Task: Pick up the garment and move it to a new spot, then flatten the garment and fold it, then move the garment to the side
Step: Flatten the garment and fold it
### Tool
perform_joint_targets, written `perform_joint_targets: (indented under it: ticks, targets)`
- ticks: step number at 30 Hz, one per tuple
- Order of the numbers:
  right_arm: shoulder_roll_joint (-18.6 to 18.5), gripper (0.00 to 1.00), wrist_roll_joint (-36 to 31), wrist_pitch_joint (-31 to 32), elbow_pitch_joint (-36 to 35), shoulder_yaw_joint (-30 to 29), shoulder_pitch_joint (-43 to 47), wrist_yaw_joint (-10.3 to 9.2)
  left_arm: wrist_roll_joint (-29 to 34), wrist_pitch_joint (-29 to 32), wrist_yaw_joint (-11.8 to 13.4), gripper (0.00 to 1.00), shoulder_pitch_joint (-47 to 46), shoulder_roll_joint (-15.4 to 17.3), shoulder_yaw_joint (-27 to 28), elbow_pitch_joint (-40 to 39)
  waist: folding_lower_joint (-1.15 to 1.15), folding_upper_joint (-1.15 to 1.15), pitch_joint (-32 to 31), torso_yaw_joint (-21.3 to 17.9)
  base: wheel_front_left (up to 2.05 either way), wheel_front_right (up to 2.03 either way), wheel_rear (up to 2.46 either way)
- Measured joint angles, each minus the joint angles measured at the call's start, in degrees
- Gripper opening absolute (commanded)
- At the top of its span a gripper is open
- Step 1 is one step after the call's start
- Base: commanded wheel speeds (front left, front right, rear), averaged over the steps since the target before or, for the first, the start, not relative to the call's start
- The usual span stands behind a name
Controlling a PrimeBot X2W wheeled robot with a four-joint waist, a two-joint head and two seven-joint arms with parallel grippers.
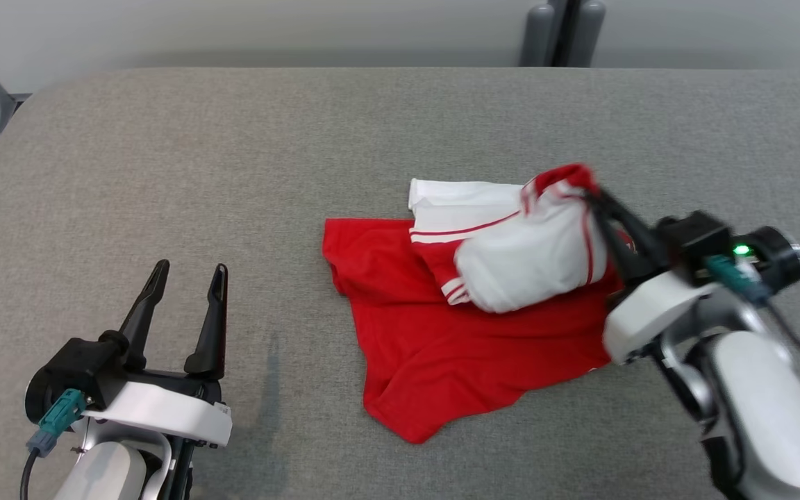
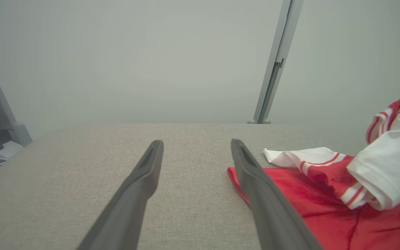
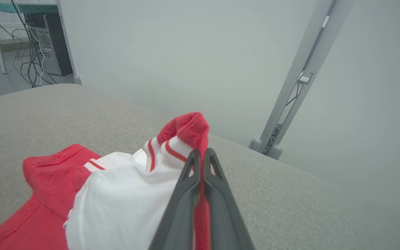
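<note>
The right gripper (image 1: 591, 196) is pinched tight on a red-trimmed fold of the garment (image 1: 442, 333) and holds a white, red-striped bunch raised above the rest. The red body of it lies crumpled on the grey table (image 1: 164, 160), just left of that arm. Its right edge is hidden behind the pale forearm. Well to the left, the left gripper (image 1: 190, 267) stands spread wide, empty, apart from the cloth.
</note>
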Motion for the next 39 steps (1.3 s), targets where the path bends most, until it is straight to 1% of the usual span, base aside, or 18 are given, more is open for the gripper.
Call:
perform_joint_targets:
  ticks: [4, 7, 9, 10, 15, 16, 17, 18, 19, 24, 28, 31, 34, 39]
  targets:
    - [0.6, 0.00, 1.9, 0.5, -1.7, -10.4, 2.2, 0.00, 0.5, -0.1, -0.5, 1.00, -0.1, -0.1, 0.2, 0.0, 0.00, 0.00, 0.0, -1.2, 0.00, 0.00, 0.00]
    - [1.8, 0.00, 4.2, 0.6, -0.3, -17.0, 4.3, 0.00, 0.6, -0.1, -0.9, 1.00, -0.4, -0.1, 0.2, 0.0, 0.00, 0.00, 0.3, -1.7, 0.00, 0.00, 0.00]
    - [2.3, 0.00, 4.9, 0.5, 2.1, -21.1, 5.7, 0.00, 0.8, -0.1, -1.0, 1.00, -0.7, -0.1, 0.2, 0.1, 0.00, 0.00, 0.6, -1.9, 0.00, 0.00, 0.00]
    - [3.1, 0.00, 6.3, -0.3, 4.8, -24.9, 6.8, -0.01, 0.9, -0.1, -1.2, 1.00, -0.9, -0.3, 0.2, 0.2, 0.00, 0.00, 0.7, -2.1, 0.00, 0.00, 0.00]
    - [4.9, 0.00, 10.0, -3.6, 13.5, -31.6, 7.5, 0.00, 1.1, -0.1, -1.5, 1.00, -0.9, -0.4, 0.3, 0.6, 0.00, 0.00, 1.0, -2.7, 0.00, 0.00, 0.00]
    - [5.2, 0.04, 11.7, -4.3, 15.1, -32.1, 7.3, -0.01, 1.2, -0.2, -1.5, 1.00, -0.9, -0.4, 0.3, 0.6, 0.00, 0.00, 1.0, -2.9, 0.00, 0.00, 0.00]
    - [5.3, 0.37, 12.4, -5.0, 16.4, -32.2, 7.0, -0.01, 1.3, -0.1, -1.5, 1.00, -0.9, -0.4, 0.3, 0.6, 0.00, 0.00, 1.0, -3.1, 0.00, 0.00, 0.00]
    - [5.4, 0.60, 12.5, -5.7, 17.8, -32.3, 6.6, 0.00, 1.4, -0.1, -1.5, 1.00, -0.9, -0.4, 0.3, 0.6, 0.00, 0.00, 0.9, -3.3, 0.00, 0.00, 0.00]
    - [5.5, 1.00, 13.0, -6.5, 18.6, -32.4, 6.4, 0.00, 1.4, -0.2, -1.6, 1.00, -0.9, -0.4, 0.3, 0.7, 0.00, 0.00, 0.8, -3.4, 0.00, 0.00, 0.00]
    - [5.6, 1.00, 14.6, -10.0, 20.6, -31.7, 6.2, -0.01, 1.4, -0.2, -1.6, 1.00, -0.8, -0.4, 0.3, 0.7, 0.00, 0.00, -0.1, -4.2, 0.00, 0.00, 0.00]
    - [4.9, 1.00, 14.8, -11.9, 19.1, -31.3, 8.1, -0.01, 1.4, -0.2, -1.3, 1.00, -0.3, -0.4, 0.6, 0.7, 0.00, 0.00, -1.3, -4.8, 0.00, 0.00, 0.00]
    - [4.1, 1.00, 14.2, -12.7, 15.8, -30.9, 9.8, -0.01, 1.4, -0.2, -0.8, 1.00, 0.8, -0.4, 0.8, 0.7, 0.00, 0.00, -2.4, -5.3, 0.00, 0.00, 0.00]
    - [3.8, 1.00, 12.2, -12.6, 11.3, -29.8, 11.3, -0.01, 1.3, -0.2, -0.4, 1.00, 1.7, -0.3, 1.2, 0.5, 0.00, 0.00, -3.4, -6.1, 0.00, 0.00, 0.00]
    - [4.1, 1.00, 9.6, -9.5, 2.9, -25.4, 13.1, -0.01, 1.0, -0.1, 0.5, 1.00, 3.4, 0.0, 1.4, 0.1, 0.00, 0.00, -5.5, -7.4, 0.00, 0.00, 0.00]
